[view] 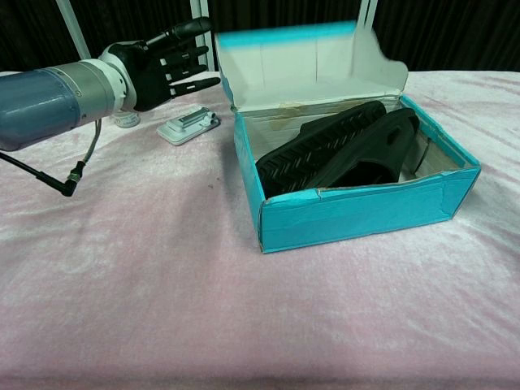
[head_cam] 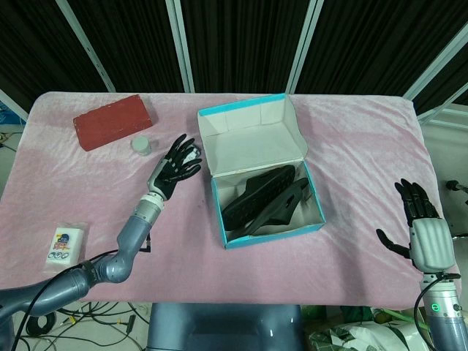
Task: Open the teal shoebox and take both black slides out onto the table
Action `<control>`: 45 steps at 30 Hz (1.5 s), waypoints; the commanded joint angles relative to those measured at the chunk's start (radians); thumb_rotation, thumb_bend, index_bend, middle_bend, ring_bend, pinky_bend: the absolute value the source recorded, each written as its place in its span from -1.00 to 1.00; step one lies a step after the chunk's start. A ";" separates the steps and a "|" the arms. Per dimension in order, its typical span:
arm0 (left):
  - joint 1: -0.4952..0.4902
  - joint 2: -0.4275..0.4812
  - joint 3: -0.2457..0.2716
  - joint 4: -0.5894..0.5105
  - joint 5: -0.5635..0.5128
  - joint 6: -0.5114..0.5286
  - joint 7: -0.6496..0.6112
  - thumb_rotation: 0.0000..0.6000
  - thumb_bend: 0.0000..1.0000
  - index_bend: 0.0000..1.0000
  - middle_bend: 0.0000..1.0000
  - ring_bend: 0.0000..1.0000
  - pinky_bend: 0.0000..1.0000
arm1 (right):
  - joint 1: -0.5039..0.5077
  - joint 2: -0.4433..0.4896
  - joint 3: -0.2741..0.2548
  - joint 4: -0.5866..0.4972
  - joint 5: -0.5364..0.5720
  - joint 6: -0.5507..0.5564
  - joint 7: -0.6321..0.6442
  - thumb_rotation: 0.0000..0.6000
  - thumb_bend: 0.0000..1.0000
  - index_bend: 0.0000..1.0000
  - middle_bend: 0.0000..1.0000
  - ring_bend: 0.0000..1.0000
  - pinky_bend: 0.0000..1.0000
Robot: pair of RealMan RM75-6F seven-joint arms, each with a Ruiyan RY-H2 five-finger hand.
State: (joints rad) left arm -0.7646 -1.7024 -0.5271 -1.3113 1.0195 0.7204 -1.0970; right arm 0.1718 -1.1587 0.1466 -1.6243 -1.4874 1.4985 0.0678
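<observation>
Both black slides point(head_cam: 267, 201) lie inside the teal shoebox point(head_cam: 292, 232), lid thrown back; left hand point(head_cam: 172, 167) and right hand point(head_cam: 428, 235) hover spread, holding nothing.

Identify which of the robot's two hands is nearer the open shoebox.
The left hand, beside the shoebox lid; the right hand hangs near the table's edge.
</observation>
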 commanded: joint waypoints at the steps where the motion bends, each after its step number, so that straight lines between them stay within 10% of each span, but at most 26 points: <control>1: 0.020 0.047 0.077 0.002 0.073 0.111 0.250 1.00 -0.72 -1.00 -0.92 -1.00 -0.64 | 0.001 0.004 0.001 -0.001 -0.001 -0.002 0.005 1.00 -0.69 -0.98 -0.90 -0.96 -0.54; 10: 0.084 0.117 0.163 -0.140 0.134 0.479 0.928 1.00 -0.74 -0.85 -0.71 -0.86 -0.47 | 0.010 -0.004 -0.003 0.017 -0.005 -0.020 0.019 1.00 -0.69 -0.98 -0.90 -0.96 -0.54; 23: -0.124 0.163 0.121 -0.354 0.013 0.356 1.480 1.00 -0.63 -0.71 -0.56 -0.72 -0.34 | -0.002 -0.011 -0.019 0.030 -0.030 0.002 0.040 1.00 -0.69 -0.98 -0.90 -0.96 -0.54; 45: -0.469 -0.127 0.074 -0.243 -0.369 0.314 1.754 1.00 -0.67 -0.75 -0.49 -0.59 -0.13 | -0.019 -0.021 -0.041 0.064 -0.043 0.004 0.085 1.00 -0.69 -0.98 -0.90 -0.96 -0.54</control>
State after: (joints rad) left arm -1.2234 -1.8159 -0.4603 -1.5650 0.6622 1.0248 0.6488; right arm 0.1533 -1.1796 0.1057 -1.5612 -1.5298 1.5032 0.1521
